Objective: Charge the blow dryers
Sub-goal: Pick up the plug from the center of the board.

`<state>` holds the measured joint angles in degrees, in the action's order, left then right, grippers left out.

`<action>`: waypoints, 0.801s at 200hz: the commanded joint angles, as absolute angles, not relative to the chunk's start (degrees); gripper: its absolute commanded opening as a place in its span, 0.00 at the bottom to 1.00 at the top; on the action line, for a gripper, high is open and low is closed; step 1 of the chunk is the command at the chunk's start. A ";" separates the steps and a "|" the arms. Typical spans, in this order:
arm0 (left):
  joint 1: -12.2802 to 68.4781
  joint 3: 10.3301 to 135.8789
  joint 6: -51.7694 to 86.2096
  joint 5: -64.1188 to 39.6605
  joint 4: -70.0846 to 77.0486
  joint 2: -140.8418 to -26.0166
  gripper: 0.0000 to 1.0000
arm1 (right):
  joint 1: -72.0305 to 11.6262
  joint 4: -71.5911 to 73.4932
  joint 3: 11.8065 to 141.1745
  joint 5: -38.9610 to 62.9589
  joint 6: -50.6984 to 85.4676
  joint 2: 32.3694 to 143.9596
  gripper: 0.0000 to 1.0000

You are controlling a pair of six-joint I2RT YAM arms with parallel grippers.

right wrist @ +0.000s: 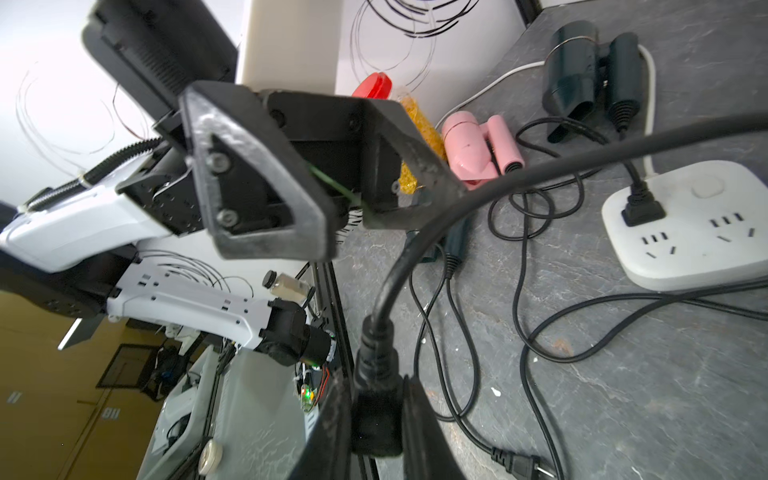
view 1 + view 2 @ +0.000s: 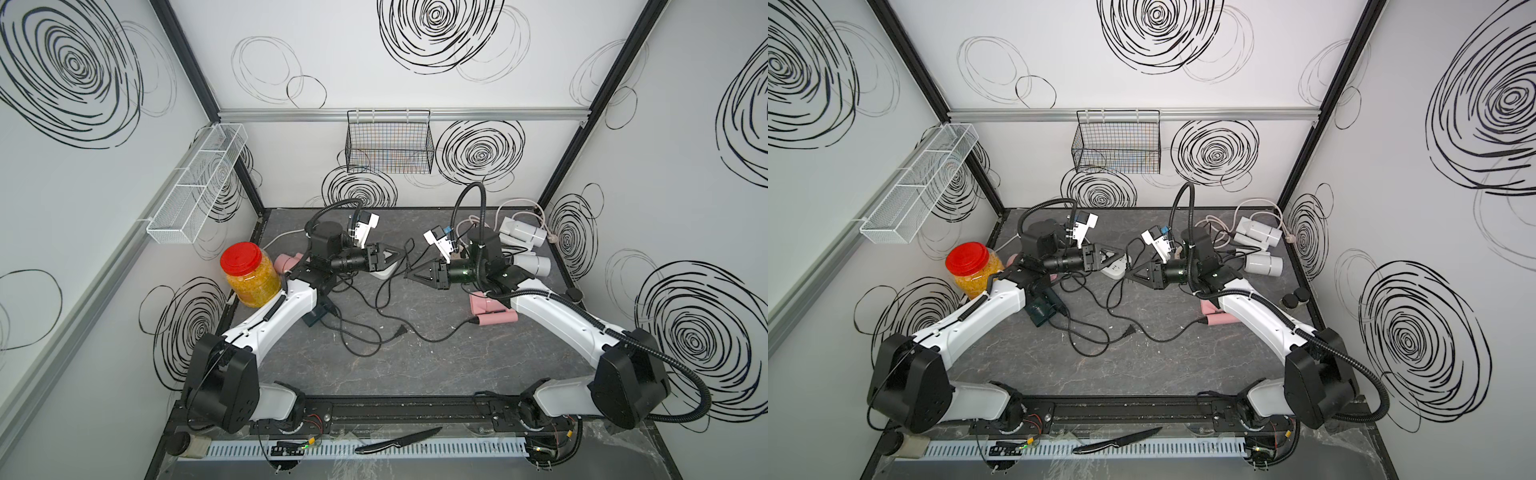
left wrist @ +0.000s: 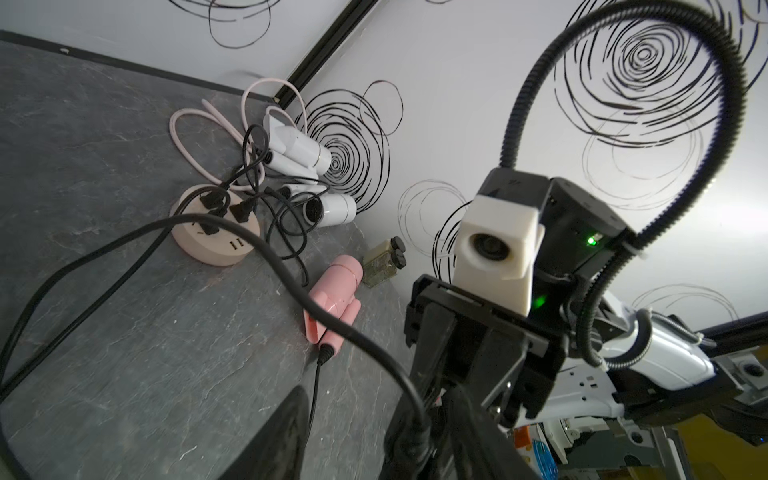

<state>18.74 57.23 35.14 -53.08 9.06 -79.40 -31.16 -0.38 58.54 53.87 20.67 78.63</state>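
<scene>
Right gripper (image 1: 376, 428) clenched on black plug (image 1: 376, 399). Its cord (image 1: 582, 160) runs past left gripper (image 2: 397, 253), jaws apart, released, cord brushing one fingertip. White power strip (image 1: 685, 249) near right gripper.

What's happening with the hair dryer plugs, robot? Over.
Left gripper open; right gripper shut on a black plug. Power strip close, another plug already in. Loose cords tangled on the table.

bright even light, shadows on the table (image 2: 415, 365) were soft, walls (image 2: 83, 249) bowed at the edges in both top views, plug (image 1: 376, 419) up close looked pretty blurry
</scene>
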 commanded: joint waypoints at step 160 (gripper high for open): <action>23.74 65.49 12.21 -70.56 -16.55 -78.92 0.46 | -33.85 -10.68 63.02 67.57 9.51 79.63 0.12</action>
